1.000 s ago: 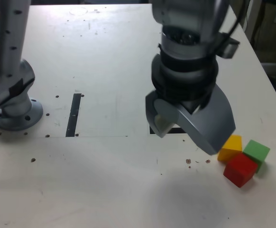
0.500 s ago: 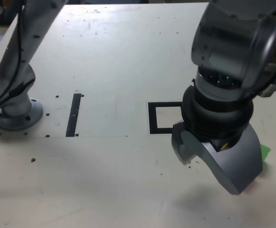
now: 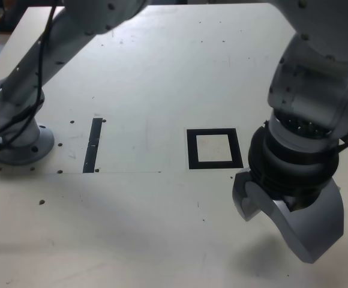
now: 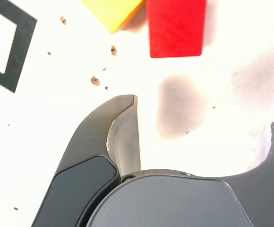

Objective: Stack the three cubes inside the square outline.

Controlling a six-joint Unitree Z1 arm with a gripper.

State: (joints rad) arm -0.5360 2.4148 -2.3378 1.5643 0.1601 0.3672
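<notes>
In the exterior view, your grey metal gripper point(image 4: 204, 108) hangs at about four o'clock from the thick black square outline point(image 3: 239, 157), which lies flat on the white tabletop point(image 3: 150, 228). Your wrist view shows its jaws released, spread wide around nothing. Ahead of them sit the matte red cube point(image 4: 176, 28) and matte yellow cube point(image 4: 109, 12), side by side, both outside the outline.
</notes>
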